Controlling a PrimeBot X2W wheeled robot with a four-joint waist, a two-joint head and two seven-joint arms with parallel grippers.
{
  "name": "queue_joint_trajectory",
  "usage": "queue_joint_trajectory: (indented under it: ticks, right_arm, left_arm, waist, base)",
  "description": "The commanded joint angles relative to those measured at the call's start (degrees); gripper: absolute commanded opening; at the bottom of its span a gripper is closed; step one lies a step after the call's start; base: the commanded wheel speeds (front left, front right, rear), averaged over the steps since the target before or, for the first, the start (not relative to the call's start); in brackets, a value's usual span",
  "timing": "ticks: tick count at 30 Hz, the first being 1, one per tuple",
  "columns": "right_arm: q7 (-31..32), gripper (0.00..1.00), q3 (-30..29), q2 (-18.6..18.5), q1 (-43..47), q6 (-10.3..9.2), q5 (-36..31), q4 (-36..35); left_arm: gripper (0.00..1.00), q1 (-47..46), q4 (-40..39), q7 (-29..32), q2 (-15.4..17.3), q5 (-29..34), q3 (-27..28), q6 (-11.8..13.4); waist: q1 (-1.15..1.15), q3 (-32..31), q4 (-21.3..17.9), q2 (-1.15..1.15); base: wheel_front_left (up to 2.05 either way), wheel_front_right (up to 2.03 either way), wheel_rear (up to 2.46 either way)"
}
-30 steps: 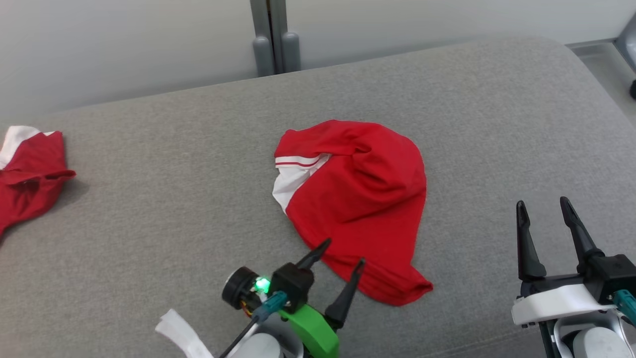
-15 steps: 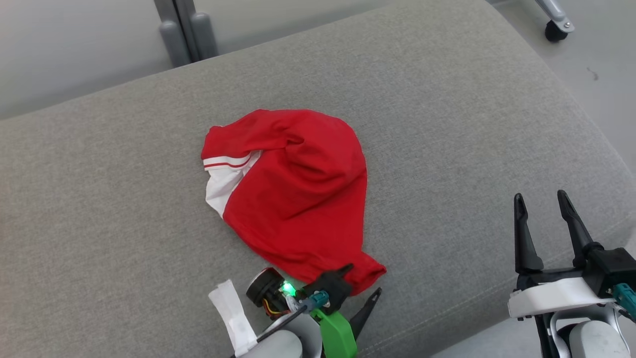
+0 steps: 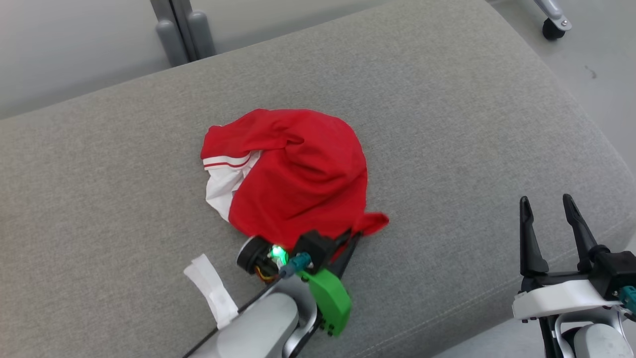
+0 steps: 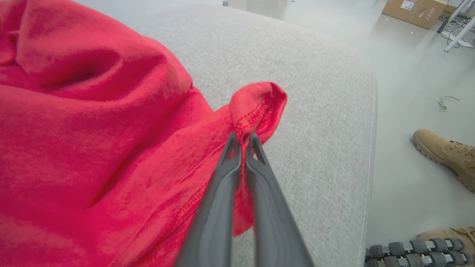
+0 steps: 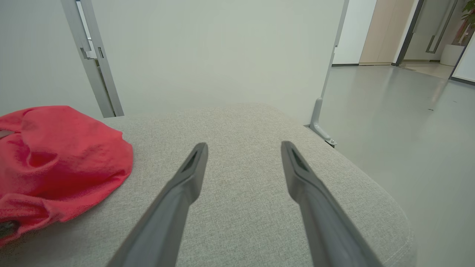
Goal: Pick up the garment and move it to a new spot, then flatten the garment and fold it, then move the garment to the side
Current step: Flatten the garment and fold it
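Here, from my head, my left fingers (image 3: 350, 241) are pinched together on the near corner of the garment (image 3: 298, 174). The red cloth is bunched in a heap just beyond their tips, with its white, striped edge on the far left of the heap. The held corner pokes out a little to the right of the tips, raised off the cushion (image 3: 447, 124). My right fingers (image 3: 526, 223) stand well off to the right of the heap, spread apart with nothing between them, over the cushion's near edge. A white tag (image 3: 211, 291) hangs from my left forearm, behind the fingers.

Along my left fingers (image 4: 232, 148), the two tips are pressed nearly together with a stitched hem (image 4: 259, 100) caught between them. The hem curls into a small loop just past the tips. The rest of the red heap lies to their left, and bare grey cushion to their right. On the floor, far right of the tips, a tan boot (image 4: 445, 152) stands beside the cushion.

Along my right fingers, the gap is wide and only grey cushion lies beyond them. The garment (image 5: 55, 155) sits well to their left, apart from them, mounded on the cushion. A grey post (image 5: 94, 55) rises behind it.
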Motion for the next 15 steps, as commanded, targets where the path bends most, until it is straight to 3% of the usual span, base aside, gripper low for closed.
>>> queue_joint_trajectory:
  ticks: [1,8,15]
  right_arm:
    - [-0.01,1.00,-0.36,0.01,0.69,-0.10,0.48,0.11]
    - [-0.01,1.00,-0.18,0.00,0.90,-0.10,1.27,0.58]
    - [-0.01,1.00,1.64,0.01,-0.31,-0.10,1.94,1.53]
  left_arm:
    - [0.00,-1.71,-1.98,-0.80,0.28,-0.84,1.18,0.46]
    - [0.00,-7.60,-14.60,-1.62,2.60,-4.14,9.30,0.14]
    - [0.00,-16.72,-20.53,3.96,7.16,-6.60,14.21,-1.32]
  waist:
    - [0.00,-0.72,1.39,0.00]
    - [0.00,-3.01,4.10,0.00]
    - [0.00,-4.10,3.61,0.00]
  base:
    - [0.00,0.00,0.00]
    - [0.00,0.00,0.00]
    - [0.00,0.00,0.00]
